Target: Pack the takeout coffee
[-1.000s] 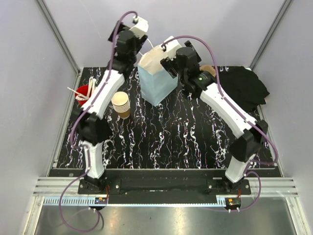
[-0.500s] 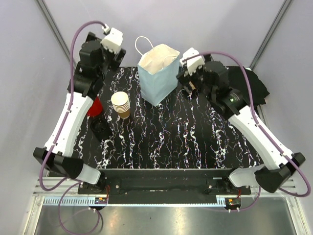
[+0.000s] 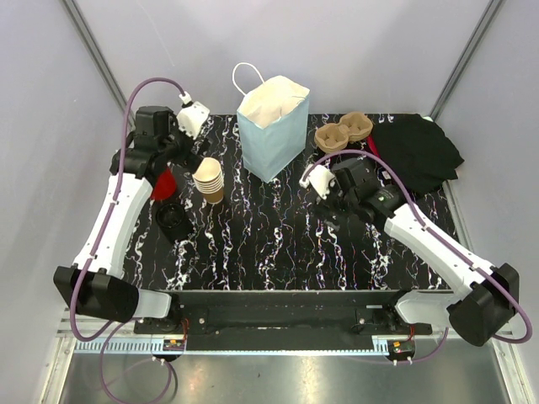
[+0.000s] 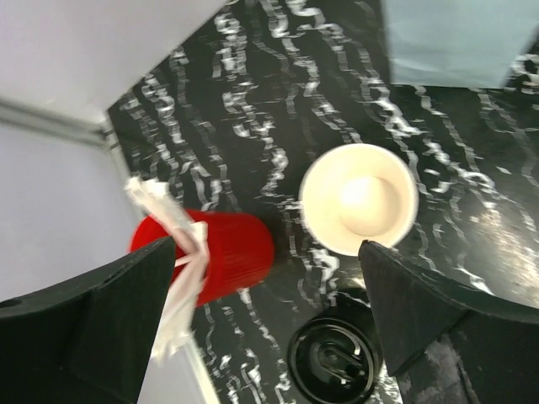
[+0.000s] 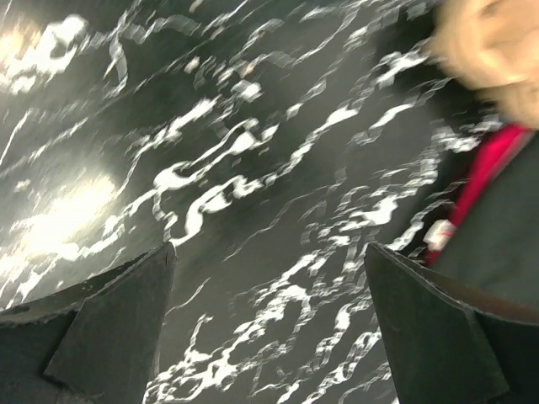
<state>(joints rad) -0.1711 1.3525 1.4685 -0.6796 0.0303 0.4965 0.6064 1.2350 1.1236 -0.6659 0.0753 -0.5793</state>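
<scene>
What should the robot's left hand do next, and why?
Probably shift the open left gripper over the top nested cup and lower. It hangs empty, not centred on that cup, and the black lid lies nearby with no separate tan cup in view.

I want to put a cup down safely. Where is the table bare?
Bare: the middle, from the paper bag to the near edge, between black lid and right arm. Crowded: left side, red cup and cup stack; far right, carrier and cloth.

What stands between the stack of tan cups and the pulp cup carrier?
The pale blue paper bag, upright and open-topped, stands between the cup stack and the carrier; the top external view shows it.
</scene>
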